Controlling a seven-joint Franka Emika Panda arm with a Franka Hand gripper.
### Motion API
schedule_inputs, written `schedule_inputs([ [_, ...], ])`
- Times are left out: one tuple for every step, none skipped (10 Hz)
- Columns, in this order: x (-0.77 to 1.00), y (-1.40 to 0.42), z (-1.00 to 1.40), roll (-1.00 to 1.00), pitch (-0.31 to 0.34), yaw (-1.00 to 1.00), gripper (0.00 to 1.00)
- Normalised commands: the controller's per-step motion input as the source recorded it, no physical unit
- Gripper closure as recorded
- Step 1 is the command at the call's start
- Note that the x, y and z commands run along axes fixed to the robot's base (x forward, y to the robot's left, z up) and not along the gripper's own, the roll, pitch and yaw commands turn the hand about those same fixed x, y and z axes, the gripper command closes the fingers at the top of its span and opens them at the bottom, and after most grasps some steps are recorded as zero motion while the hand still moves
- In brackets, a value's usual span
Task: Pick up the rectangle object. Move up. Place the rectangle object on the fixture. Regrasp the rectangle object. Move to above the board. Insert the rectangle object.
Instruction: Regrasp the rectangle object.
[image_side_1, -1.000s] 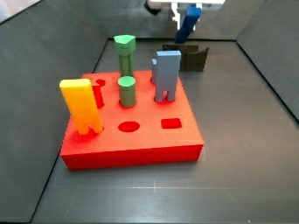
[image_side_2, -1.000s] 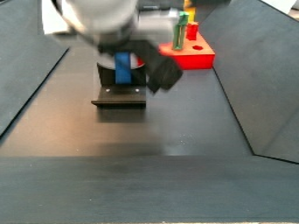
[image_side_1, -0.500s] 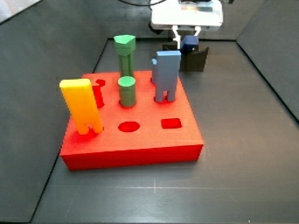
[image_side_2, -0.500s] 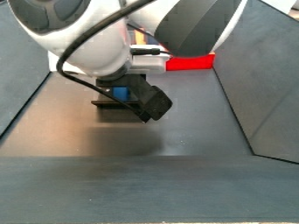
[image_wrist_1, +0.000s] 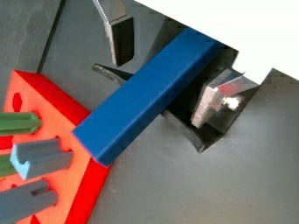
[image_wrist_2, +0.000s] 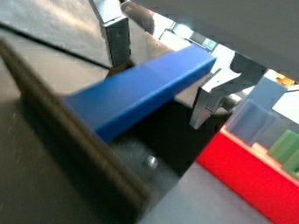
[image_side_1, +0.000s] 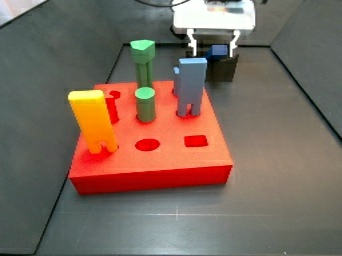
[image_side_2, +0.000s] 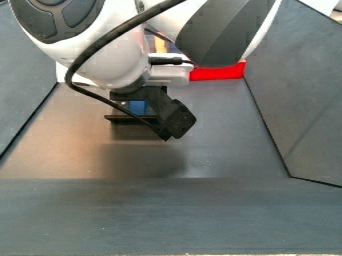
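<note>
The rectangle object (image_wrist_1: 146, 96), a dark blue bar, leans at a slant in the black fixture (image_wrist_1: 208, 136) in both wrist views, the bar (image_wrist_2: 140, 92) resting in the bracket (image_wrist_2: 70, 140). My gripper (image_wrist_1: 167, 85) straddles it with the jaws spread; one finger (image_wrist_1: 122, 39) stands clear of the bar's side, and the far one (image_wrist_1: 222, 96) is close by it. In a side view my gripper (image_side_1: 215, 48) hangs over the fixture (image_side_1: 223, 68) behind the red board (image_side_1: 147, 150). In a side view the arm hides most of the fixture (image_side_2: 134, 121).
On the board stand an orange peg (image_side_1: 94, 122), two green pegs (image_side_1: 142, 60) (image_side_1: 144, 103) and a paler blue block (image_side_1: 191, 85). Open holes (image_side_1: 195, 141) lie at its front. Dark walls enclose the floor on both sides.
My gripper came down with the bar from above onto the fixture. Since half a second ago its fingers have spread apart and let go of the bar.
</note>
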Motion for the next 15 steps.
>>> schedule_inputs([
  [-0.01, 0.00, 1.00, 0.00, -0.005, 0.03, 0.00],
  [-0.02, 0.01, 1.00, 0.01, 0.006, 0.03, 0.00],
  [-0.03, 0.00, 1.00, 0.04, 0.022, 0.03, 0.00],
  [-0.04, 0.00, 1.00, 0.06, 0.048, 0.03, 0.00],
  [-0.04, 0.00, 0.87, 0.06, 0.065, 0.02, 0.00],
  [-0.03, 0.00, 0.69, 0.05, 0.078, 0.01, 0.00],
  [-0.03, 0.01, 0.51, 0.05, 0.091, 0.00, 0.00],
  [-0.02, 0.00, 0.27, 0.06, 0.095, -0.02, 0.00],
  [0.01, -1.00, 0.95, 1.00, 0.067, 0.03, 0.00],
  [0.01, -1.00, 0.90, 1.00, 0.062, 0.03, 0.00],
  [-0.01, -1.00, 0.89, 1.00, 0.057, 0.03, 0.00],
  [-0.07, -1.00, 0.84, 1.00, 0.048, 0.03, 0.00],
  [-0.08, -0.93, 0.74, 1.00, 0.045, 0.03, 0.00],
  [-0.06, -0.69, 0.44, 1.00, 0.041, 0.02, 0.00],
  [-0.04, -0.43, 0.13, 1.00, 0.038, 0.02, 0.00],
])
